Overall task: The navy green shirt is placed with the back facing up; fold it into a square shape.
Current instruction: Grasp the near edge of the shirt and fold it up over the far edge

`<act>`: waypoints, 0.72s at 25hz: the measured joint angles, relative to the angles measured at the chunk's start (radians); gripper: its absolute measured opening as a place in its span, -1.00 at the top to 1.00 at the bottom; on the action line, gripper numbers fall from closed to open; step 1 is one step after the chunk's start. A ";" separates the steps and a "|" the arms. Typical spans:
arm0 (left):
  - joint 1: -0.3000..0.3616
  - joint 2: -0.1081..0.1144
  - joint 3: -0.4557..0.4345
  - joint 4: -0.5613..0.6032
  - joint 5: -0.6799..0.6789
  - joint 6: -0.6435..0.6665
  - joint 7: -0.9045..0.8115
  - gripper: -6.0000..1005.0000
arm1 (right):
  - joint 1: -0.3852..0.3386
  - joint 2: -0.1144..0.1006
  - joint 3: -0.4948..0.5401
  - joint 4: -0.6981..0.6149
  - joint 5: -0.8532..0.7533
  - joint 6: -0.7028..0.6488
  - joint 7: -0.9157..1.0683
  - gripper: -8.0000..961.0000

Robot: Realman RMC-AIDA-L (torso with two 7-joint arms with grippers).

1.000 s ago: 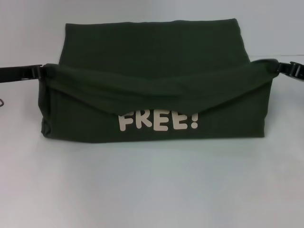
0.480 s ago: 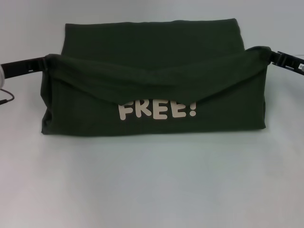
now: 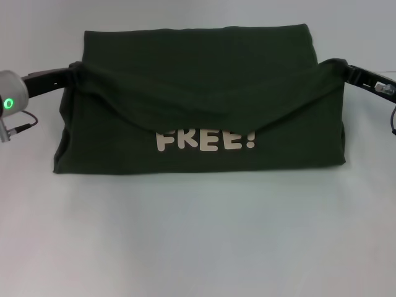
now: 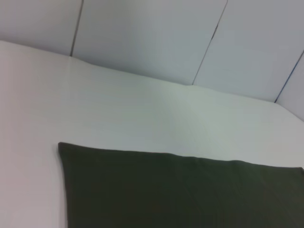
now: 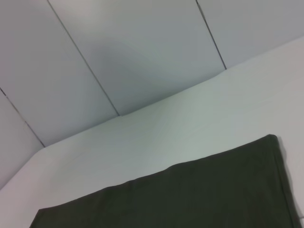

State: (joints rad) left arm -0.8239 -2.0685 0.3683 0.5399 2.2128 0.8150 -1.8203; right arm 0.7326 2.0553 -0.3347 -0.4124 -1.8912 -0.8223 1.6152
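Left pincer (image 3: 69,71) at about 9 o'clock is pinched onto a corner of the navy green shirt (image 3: 198,80), a soft matte olive cotton slab lying mid-worktop (image 3: 198,241). Its raised edge sags between both grips over the cream FREE! lettering (image 3: 205,140). Right pincer (image 3: 339,65), 3 o'clock, clamps the other corner. Both sit farther back than half a second ago.

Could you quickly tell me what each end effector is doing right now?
Left end effector: shut on the shirt, at its left corner.
Right end effector: shut on the shirt's right corner.
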 joint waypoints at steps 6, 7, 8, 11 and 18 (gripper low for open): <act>-0.023 -0.014 0.003 -0.027 -0.033 -0.067 0.057 0.94 | 0.008 0.010 -0.002 0.016 0.041 0.066 -0.034 0.92; -0.025 -0.016 0.003 -0.030 -0.033 -0.077 0.065 0.94 | 0.009 0.012 -0.002 0.016 0.043 0.073 -0.039 0.92; -0.028 -0.017 0.003 -0.033 -0.035 -0.085 0.072 0.94 | 0.010 0.014 -0.002 0.016 0.044 0.077 -0.047 0.92; -0.034 -0.018 0.003 -0.047 -0.041 -0.117 0.090 0.93 | 0.014 0.018 -0.003 0.020 0.055 0.085 -0.070 0.92; -0.039 -0.027 0.003 -0.056 -0.046 -0.164 0.120 0.93 | 0.025 0.023 -0.003 0.042 0.099 0.121 -0.139 0.92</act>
State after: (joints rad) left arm -0.8630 -2.0952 0.3711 0.4841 2.1665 0.6512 -1.7006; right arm 0.7574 2.0781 -0.3375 -0.3707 -1.7922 -0.7013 1.4766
